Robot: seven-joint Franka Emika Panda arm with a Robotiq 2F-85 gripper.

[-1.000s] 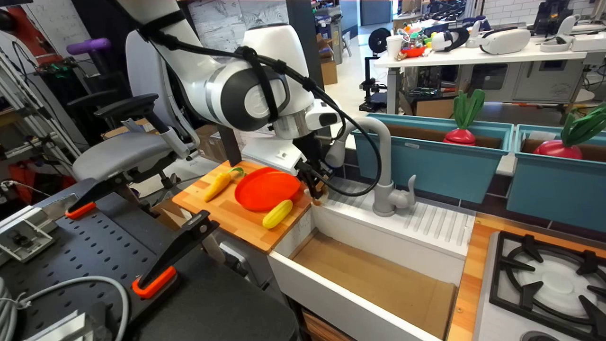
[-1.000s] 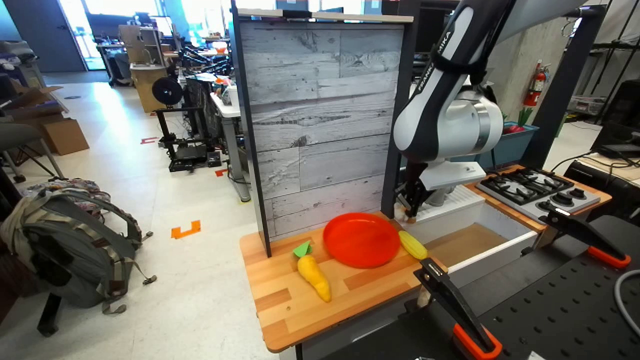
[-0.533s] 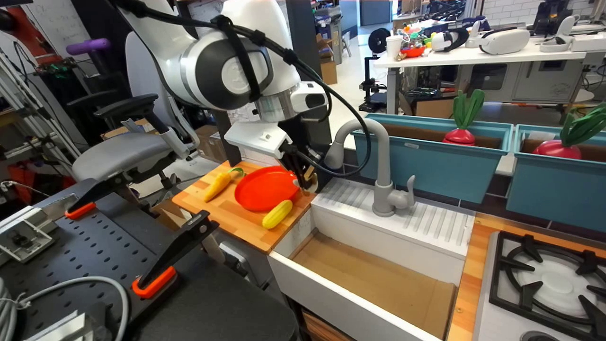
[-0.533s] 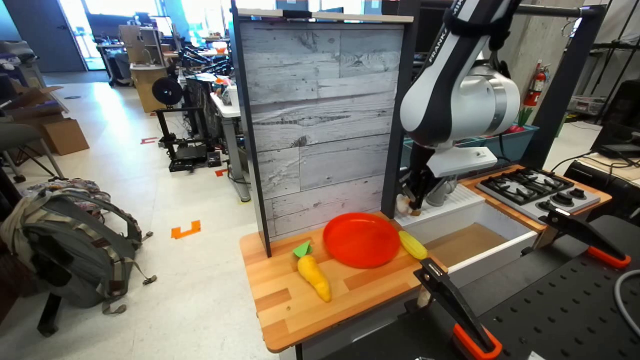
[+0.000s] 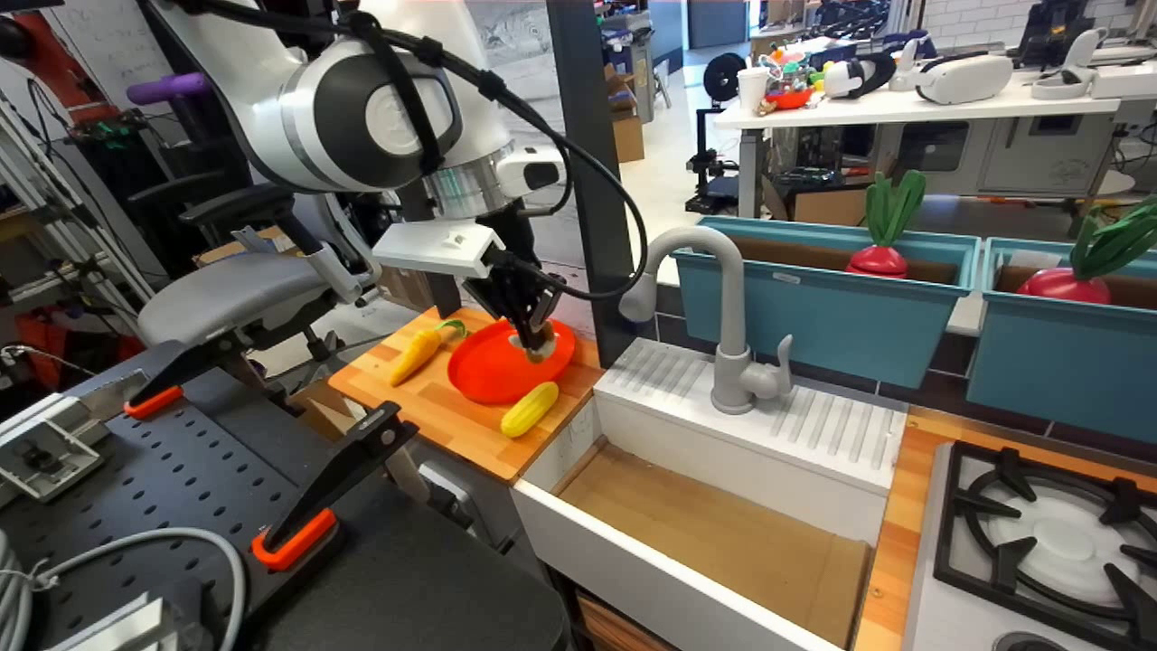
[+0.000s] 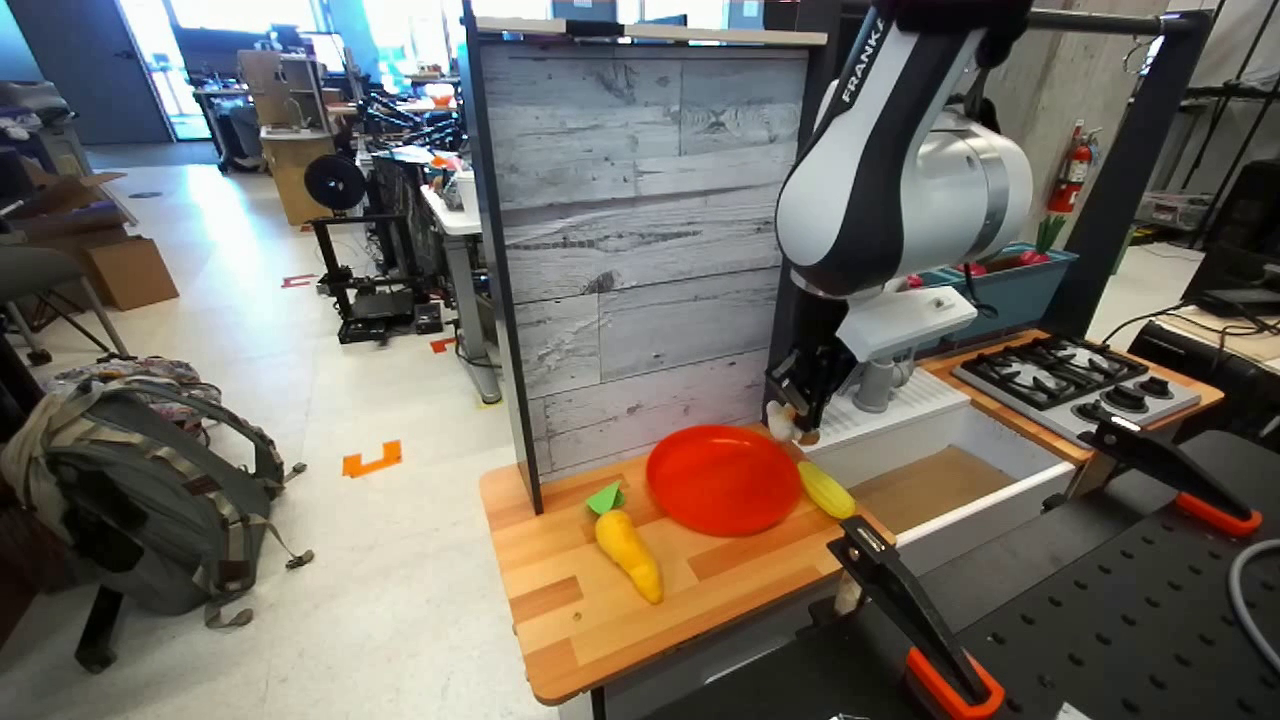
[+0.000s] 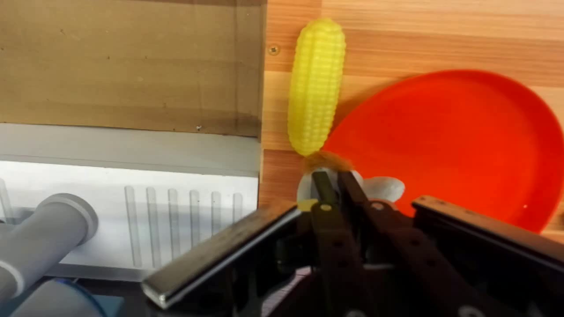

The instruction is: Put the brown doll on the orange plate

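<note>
The Robotiq gripper (image 7: 333, 178) pinches the brown-and-white doll (image 7: 330, 161) aloft, at the edge of the orange plate (image 7: 445, 141) nearest the sink (image 5: 615, 570). Toy corn (image 7: 316, 88) lies just beside the plate; farther off, a toy carrot (image 6: 628, 555) rests on the wooden counter (image 6: 560, 610).

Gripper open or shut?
Shut on the doll: in the wrist view the gripper has its narrow tips close together at the doll, which hangs from it in both exterior views.

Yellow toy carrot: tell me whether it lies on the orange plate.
No: in an exterior view, the yellow toy carrot lies on the wooden countertop, outside the rim of the orange plate.
</note>
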